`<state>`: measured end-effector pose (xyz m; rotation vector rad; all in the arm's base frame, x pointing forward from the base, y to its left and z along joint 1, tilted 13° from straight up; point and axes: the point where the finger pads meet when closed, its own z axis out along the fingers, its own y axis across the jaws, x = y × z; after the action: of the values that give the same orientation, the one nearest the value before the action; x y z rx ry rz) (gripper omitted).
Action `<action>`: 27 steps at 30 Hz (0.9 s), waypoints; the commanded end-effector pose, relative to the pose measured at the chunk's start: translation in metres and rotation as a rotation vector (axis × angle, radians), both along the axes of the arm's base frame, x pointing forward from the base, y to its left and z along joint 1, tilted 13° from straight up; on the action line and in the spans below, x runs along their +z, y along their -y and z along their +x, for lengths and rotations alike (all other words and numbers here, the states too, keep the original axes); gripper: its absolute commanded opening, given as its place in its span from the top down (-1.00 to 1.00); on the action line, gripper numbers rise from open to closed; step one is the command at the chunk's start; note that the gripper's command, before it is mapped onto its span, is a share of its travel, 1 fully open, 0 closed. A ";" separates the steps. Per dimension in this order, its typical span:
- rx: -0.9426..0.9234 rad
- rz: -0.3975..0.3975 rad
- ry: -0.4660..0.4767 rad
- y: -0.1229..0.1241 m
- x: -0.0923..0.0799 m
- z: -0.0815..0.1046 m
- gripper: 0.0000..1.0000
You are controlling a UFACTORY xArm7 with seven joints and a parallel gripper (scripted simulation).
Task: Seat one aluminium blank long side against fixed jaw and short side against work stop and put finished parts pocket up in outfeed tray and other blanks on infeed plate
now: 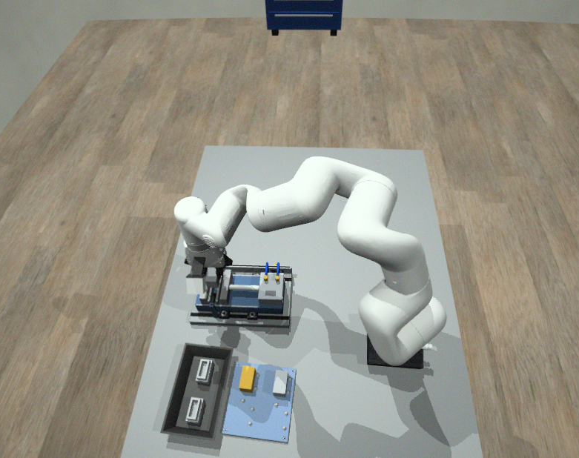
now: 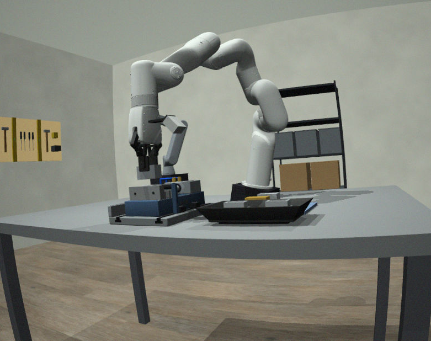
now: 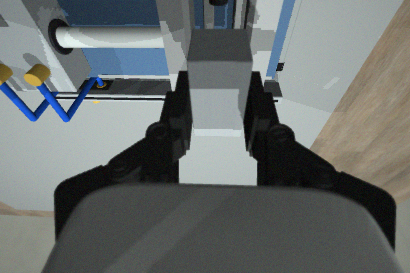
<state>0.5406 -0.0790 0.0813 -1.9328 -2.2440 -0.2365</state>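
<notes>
1. Overhead, the end effector (image 1: 211, 273) is hanging over the vise (image 1: 242, 296), at its end away from the hoses (image 1: 271, 269).
2. From the side, it is gripping an aluminium blank (image 2: 148, 171) just above the opening.
3. At the wrist, the fingers are clamping the blank's sides; any misalignment risks catching a jaw and tilting off the low bars.

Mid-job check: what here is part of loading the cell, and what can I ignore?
Job:
- gripper, jaws shut on aluminium blank
- vise
- outfeed tray, two finished parts
- infeed plate, brass blank, second grey blank

Ignore:
- blue cabinet
- shelf rack
- tool board
</notes>
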 end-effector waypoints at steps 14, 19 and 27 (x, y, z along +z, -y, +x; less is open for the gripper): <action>-0.001 -0.002 0.004 -0.002 -0.007 0.001 1.00; -0.001 -0.002 0.004 -0.002 -0.009 0.001 1.00; -0.001 -0.002 0.004 -0.002 -0.009 0.001 1.00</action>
<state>0.5403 -0.0757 0.0701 -1.9323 -2.2437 -0.2362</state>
